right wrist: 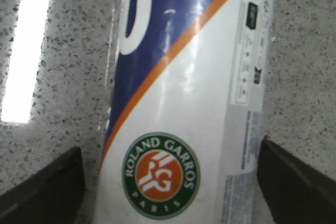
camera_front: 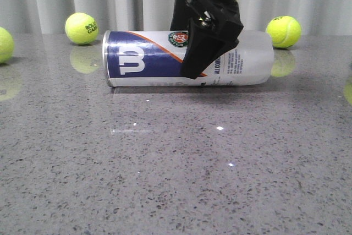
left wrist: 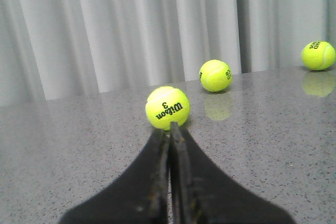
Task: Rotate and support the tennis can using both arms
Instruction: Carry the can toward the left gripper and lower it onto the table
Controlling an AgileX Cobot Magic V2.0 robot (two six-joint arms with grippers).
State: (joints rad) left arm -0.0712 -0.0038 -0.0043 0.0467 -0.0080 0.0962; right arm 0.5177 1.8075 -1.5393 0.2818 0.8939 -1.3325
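Observation:
The tennis can point(camera_front: 143, 59) lies on its side on the grey table, its navy "W" end to the left and its white end to the right. My right gripper point(camera_front: 201, 53) comes down from above over the can's middle, by the round emblem. In the right wrist view the can point(right wrist: 178, 77) lies between the two black fingers point(right wrist: 47, 187) and the gripper point(right wrist: 168, 182) is open, its jaws straddling the can, with a gap on one side. My left gripper point(left wrist: 170, 129) is shut and empty, low over the table. It is out of the front view.
Tennis balls lie at the back left point(camera_front: 81, 28), back right point(camera_front: 283, 31) and the far left edge point(camera_front: 3, 44). In the left wrist view one ball point(left wrist: 167, 108) sits just beyond the fingertips, with two more point(left wrist: 215, 75) point(left wrist: 318, 55) behind it. A grey curtain backs the table.

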